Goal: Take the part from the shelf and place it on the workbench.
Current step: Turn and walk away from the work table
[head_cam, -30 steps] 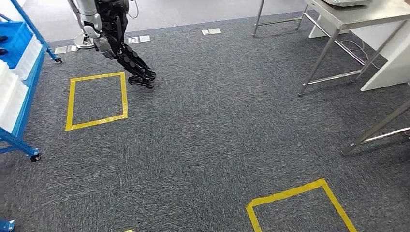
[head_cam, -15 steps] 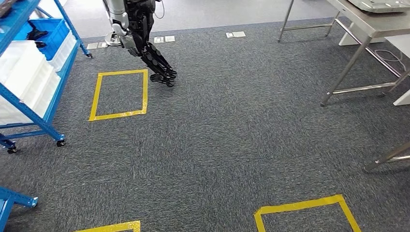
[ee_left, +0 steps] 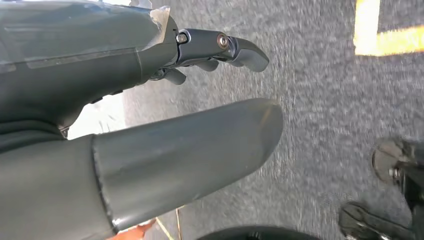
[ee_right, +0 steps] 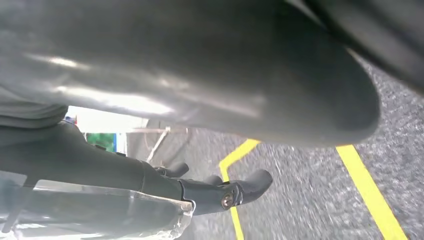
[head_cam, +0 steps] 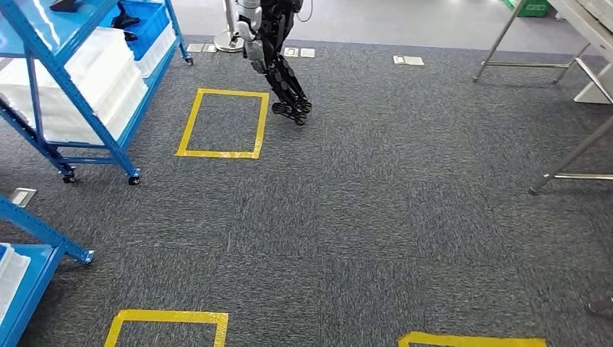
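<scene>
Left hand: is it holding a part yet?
No. In the left wrist view the left hand hangs over the grey carpet with nothing between its thumb and fingers.

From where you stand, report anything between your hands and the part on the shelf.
Nothing visible blocks the way. Bare carpet and a taped yellow square lie before the blue shelf; the dark part sits in its blue bin.

Grey carpet point(head_cam: 361, 217), yellow tape squares point(head_cam: 223, 123), steel table legs point(head_cam: 571, 155) at right.
</scene>
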Robot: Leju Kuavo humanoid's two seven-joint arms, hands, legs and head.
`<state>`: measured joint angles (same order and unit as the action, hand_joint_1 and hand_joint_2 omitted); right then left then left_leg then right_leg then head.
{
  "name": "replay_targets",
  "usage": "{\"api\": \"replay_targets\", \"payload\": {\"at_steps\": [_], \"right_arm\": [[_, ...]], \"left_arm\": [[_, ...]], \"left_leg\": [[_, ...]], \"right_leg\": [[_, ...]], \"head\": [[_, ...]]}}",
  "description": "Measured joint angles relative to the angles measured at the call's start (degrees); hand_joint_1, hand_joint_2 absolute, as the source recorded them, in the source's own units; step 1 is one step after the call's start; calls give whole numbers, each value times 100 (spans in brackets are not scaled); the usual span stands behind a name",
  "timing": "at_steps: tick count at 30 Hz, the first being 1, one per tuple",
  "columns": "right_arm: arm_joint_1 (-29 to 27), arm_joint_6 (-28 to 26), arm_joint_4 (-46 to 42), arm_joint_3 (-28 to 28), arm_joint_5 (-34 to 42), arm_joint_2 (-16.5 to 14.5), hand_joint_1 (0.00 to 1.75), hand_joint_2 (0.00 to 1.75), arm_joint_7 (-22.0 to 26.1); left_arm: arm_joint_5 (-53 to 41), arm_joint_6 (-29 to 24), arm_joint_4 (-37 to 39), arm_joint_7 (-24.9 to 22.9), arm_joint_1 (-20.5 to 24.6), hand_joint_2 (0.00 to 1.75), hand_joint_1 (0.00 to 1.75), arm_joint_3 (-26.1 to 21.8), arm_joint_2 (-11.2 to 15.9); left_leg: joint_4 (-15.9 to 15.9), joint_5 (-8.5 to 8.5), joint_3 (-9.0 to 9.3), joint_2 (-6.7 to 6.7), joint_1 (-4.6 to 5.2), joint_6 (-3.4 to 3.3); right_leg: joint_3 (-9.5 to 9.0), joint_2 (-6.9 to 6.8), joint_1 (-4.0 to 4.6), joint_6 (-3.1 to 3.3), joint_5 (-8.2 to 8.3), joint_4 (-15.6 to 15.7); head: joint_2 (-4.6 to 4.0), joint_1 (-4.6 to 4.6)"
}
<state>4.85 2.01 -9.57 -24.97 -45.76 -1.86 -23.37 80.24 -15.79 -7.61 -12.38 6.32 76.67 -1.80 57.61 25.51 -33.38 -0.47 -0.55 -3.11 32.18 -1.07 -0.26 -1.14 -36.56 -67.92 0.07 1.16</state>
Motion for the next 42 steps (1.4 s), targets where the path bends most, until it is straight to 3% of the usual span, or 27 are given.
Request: {"api": "replay_targets", "payload": {"at_steps": [2,3,4,6,8,11,13,15,17,18,20,21,23,24,26,28,30,32,33,34,35,37,39,41,42], "right_arm": [[17,4,2,17,14,0,0,0,20],[26,7,2,20,-6,0,0,0,30],[27,10,2,21,-33,0,0,0,40],[14,31,9,20,-97,1,0,0,47],[4,56,16,15,-145,-8,0,0,46],[32,68,17,2,-175,-26,0,0,54],[36,69,17,-5,-192,-40,0,0,61],[15,73,18,-21,-248,-42,0,0,68],[7,90,19,-62,-338,-34,0,0,80],[12,102,19,-87,-385,-32,0,0,86],[32,126,19,-137,-477,-32,0,0,93],[41,132,19,-168,-517,-33,0,0,95],[50,140,19,-228,-570,-30,0,0,96],[52,142,19,-248,-582,-28,0,0,95],[69,146,19,-281,-603,-22,0,0,97],[83,151,19,-327,-642,-17,0,0,119],[98,154,18,-364,-676,-12,0,0,157],[137,154,17,-384,-692,-9,0,0,184],[153,154,17,-395,-701,-8,0,0,190],[162,154,18,-407,-715,-8,0,0,195],[160,156,18,-422,-733,-8,0,0,197],[131,163,22,-454,-766,-9,0,0,202],[117,168,26,-483,-782,-14,0,0,215],[133,169,26,-505,-790,-27,0,0,228],[140,169,26,-514,-793,-34,0,0,232]], "left_arm": [[8,7,0,7,0,0,0,0,-3],[19,3,0,9,-1,0,0,0,-5],[37,-10,0,4,0,0,0,-1,-12],[82,-60,0,-41,2,0,0,-2,-40],[117,-114,0,-119,5,0,0,-3,-81],[134,-164,1,-187,-11,0,0,-4,-128],[149,-196,3,-209,-10,0,0,-4,-141],[174,-262,4,-247,4,0,0,-5,-159],[215,-366,4,-282,12,0,0,-8,-186],[236,-424,4,-292,13,0,0,-11,-199],[280,-526,4,-303,14,0,0,-23,-223],[297,-573,4,-309,20,0,0,-28,-232],[320,-634,4,-322,42,0,0,-34,-252],[328,-652,4,-327,51,0,0,-36,-259],[353,-690,4,-336,52,0,0,-42,-276],[387,-751,4,-338,49,0,0,-63,-299],[415,-809,4,-325,54,0,0,-98,-330],[433,-843,4,-308,53,0,0,-130,-356],[442,-855,4,-301,49,0,0,-144,-363],[452,-869,4,-295,46,0,0,-156,-369],[461,-884,4,-289,43,0,0,-166,-378],[476,-913,4,-280,46,0,0,-177,-395],[485,-936,4,-275,45,0,0,-180,-409],[495,-950,5,-269,23,0,0,-183,-419],[497,-952,5,-265,10,0,0,-184,-422]], "left_leg": [[3,-3,-8,-158,10,-5],[4,-4,-2,-243,12,-4],[6,-4,10,-332,13,-2],[18,-5,16,-499,22,18],[28,-14,-12,-623,35,74],[28,-35,-60,-734,10,179],[300,147,-191,-503,20,224],[976,532,-499,-139,33,248],[1550,760,-768,2,24,263],[1584,726,-772,29,21,263],[1037,410,-453,116,23,236],[629,264,-219,244,42,209],[92,117,73,414,89,145],[23,125,97,425,114,118],[-9,93,87,289,111,63],[-67,43,105,166,71,-3],[-91,10,104,44,46,-46],[-89,-2,91,-95,45,-55],[-87,-6,93,-175,43,-51],[-84,-10,100,-263,39,-44],[-80,-15,110,-356,34,-33],[-52,-19,94,-526,38,11],[-23,-41,24,-654,41,87],[-17,-77,-44,-748,16,168],[14,-59,-77,-681,9,199]], "right_leg": [[276,70,-3,-20,-136,-518],[269,84,-8,-60,-57,-461],[155,118,-18,-108,113,-168],[-158,354,-44,-174,506,648],[-295,529,-48,-143,704,1071],[-326,396,-22,-17,752,1114],[-358,256,-32,57,789,1169],[-366,96,-17,99,796,1196],[-363,-71,12,123,785,1194],[-363,-154,23,131,779,1193],[-386,-294,35,141,761,1193],[-403,-355,49,135,747,1192],[-428,-459,83,100,715,1186],[-435,-507,93,78,704,1186],[-447,-583,91,35,685,1188],[-371,-368,76,0,557,991],[-69,-29,45,5,248,321],[273,76,26,-7,-1,-415],[325,84,18,-43,3,-532],[267,97,1,-98,109,-407],[110,138,-24,-161,291,-65],[-232,404,-91,-245,620,755],[-354,596,-105,-200,723,1108],[-354,508,-77,-95,746,1117],[-358,443,-74,-49,766,1126]], "head": [[0,-1],[0,-1],[0,-1],[0,-5],[0,-2],[0,16],[0,45],[0,102],[0,135],[0,138],[0,140],[0,140],[0,130],[0,124],[0,120],[0,94],[0,48],[0,29],[0,27],[0,25],[0,24],[0,12],[0,13],[0,26],[0,33]]}}
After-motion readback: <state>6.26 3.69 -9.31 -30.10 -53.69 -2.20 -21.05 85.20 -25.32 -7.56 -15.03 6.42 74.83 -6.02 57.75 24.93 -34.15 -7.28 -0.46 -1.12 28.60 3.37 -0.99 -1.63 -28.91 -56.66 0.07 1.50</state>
